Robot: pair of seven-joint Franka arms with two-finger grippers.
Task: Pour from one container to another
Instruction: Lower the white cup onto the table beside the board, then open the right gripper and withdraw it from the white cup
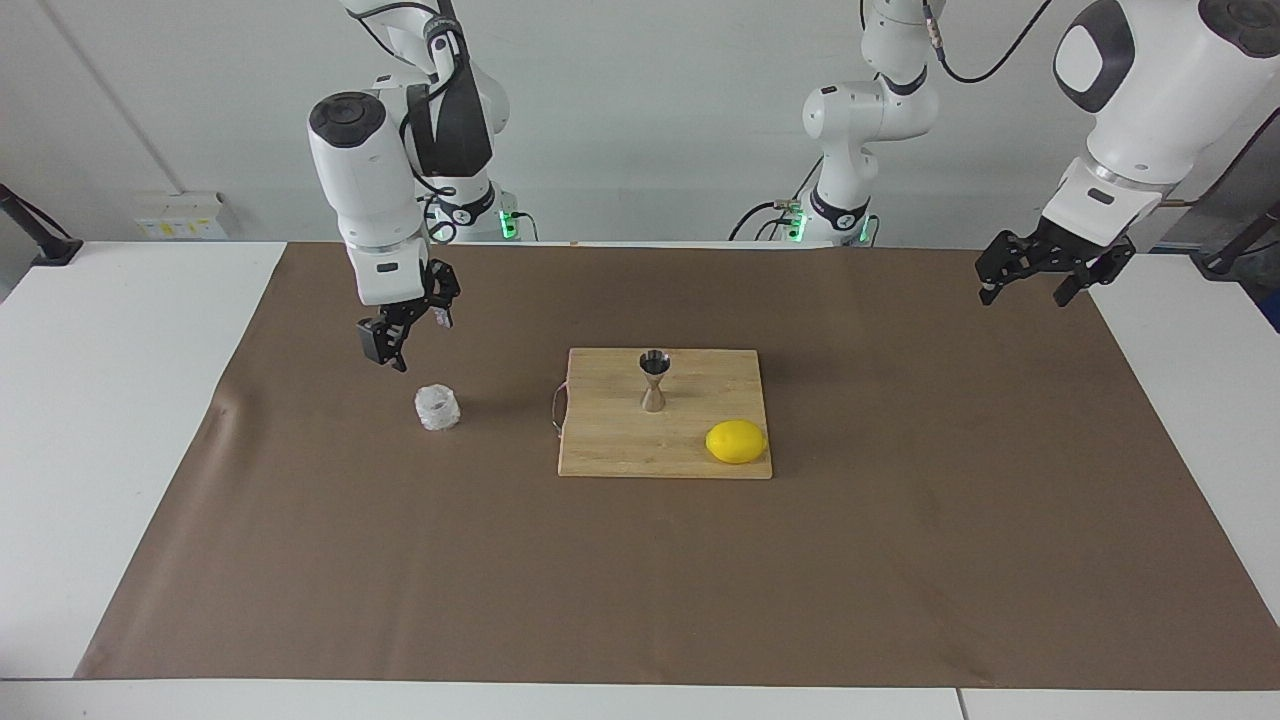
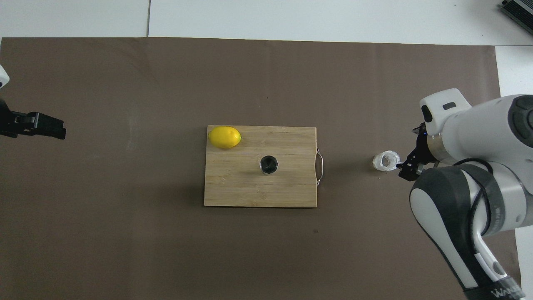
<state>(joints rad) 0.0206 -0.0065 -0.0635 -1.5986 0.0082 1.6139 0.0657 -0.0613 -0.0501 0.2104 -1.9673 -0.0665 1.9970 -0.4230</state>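
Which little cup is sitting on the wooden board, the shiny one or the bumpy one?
The shiny steel jigger stands on the cutting board, near the lemon. The bumpy glass cup sits off the board, on the brown mat.

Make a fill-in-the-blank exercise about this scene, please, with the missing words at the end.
1. The jigger stands upright on the ____ board.
2. The fruit lying on the cutting board is a ____.
3. The glass cup stands on the brown mat, toward the ____ arm's end of the table.
4. The right gripper hangs open above the mat and holds ____.

Missing words: cutting; lemon; right; nothing
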